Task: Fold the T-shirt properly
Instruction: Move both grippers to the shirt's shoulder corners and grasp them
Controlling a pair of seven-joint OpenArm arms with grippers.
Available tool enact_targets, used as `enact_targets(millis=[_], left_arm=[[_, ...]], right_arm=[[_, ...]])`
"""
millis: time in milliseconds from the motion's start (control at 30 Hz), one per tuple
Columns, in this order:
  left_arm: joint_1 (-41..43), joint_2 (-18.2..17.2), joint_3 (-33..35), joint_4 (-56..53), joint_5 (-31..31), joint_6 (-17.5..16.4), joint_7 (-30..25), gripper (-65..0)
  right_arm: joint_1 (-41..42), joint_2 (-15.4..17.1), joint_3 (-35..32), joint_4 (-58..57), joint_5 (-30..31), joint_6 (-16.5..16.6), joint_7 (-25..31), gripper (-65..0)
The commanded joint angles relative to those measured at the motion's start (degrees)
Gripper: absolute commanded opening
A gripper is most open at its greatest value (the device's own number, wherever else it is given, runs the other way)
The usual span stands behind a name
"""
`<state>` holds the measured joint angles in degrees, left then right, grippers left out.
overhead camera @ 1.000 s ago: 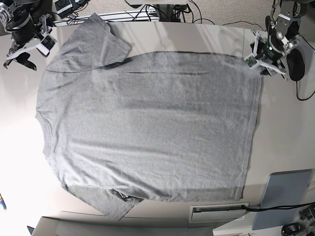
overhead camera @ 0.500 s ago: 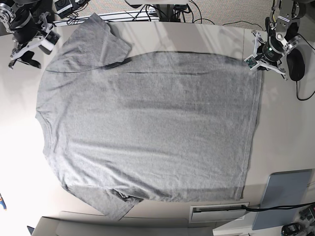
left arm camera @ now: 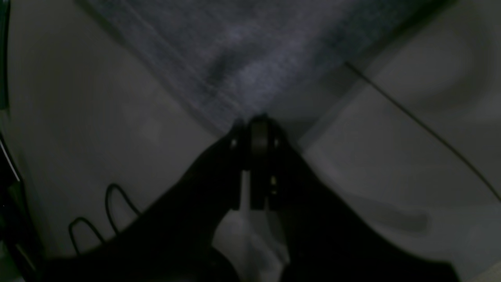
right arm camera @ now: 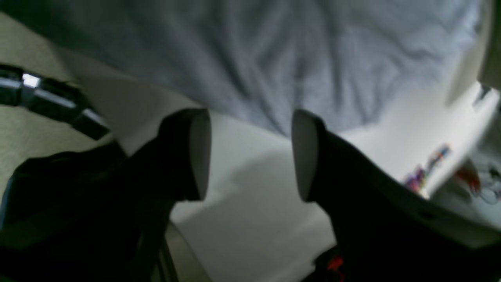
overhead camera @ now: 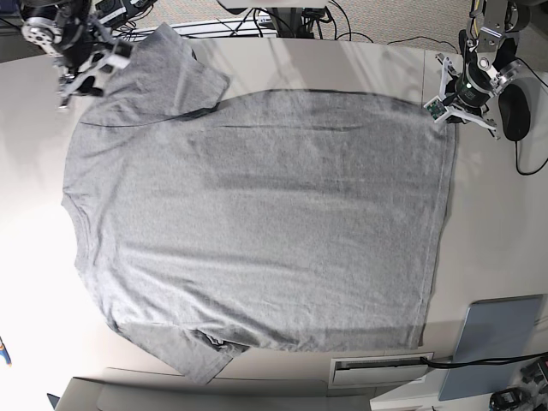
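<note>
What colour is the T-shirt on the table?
Heather grey, plain; the T-shirt shows best in the base view.

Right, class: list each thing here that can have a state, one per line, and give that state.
Large heather-grey cotton T-shirt: spread flat, unfolded, plain side up, both sleeves out.
Left hand: shut on the shirt's hem corner.
Right hand: open, holding nothing, at the sleeve edge.
Beige table: bearing the shirt.
</note>
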<state>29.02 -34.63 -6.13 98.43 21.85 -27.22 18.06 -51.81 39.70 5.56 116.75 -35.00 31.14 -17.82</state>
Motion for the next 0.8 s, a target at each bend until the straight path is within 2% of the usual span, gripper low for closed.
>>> enact_targets(millis=[0, 100, 367, 767], left_arm=[[0.52, -0.44, 0.02, 0.11, -0.39, -1.33, 0.46, -65.0], [0.50, -0.44, 0.00, 0.11, -0.39, -1.31, 0.28, -65.0], [0.50, -0.44, 0.02, 0.11, -0.39, -1.16, 0.31, -65.0], [0.52, -0.44, 0.00, 0.11, -0.39, -1.16, 0.31, -65.0]], right_arm=[[0.55, 1.33, -0.94, -0.02, -1.09, -0.81, -0.76, -33.1], [3.06, 2.16, -4.37, -0.96, -1.01, -1.33, -3.39, -33.1], [8.24, 2.21, -9.11, -4.50, 0.04, -1.22, -3.69, -33.1], [19.74, 2.19, -20.46, -12.33, 0.07, -1.29, -4.90, -33.1]])
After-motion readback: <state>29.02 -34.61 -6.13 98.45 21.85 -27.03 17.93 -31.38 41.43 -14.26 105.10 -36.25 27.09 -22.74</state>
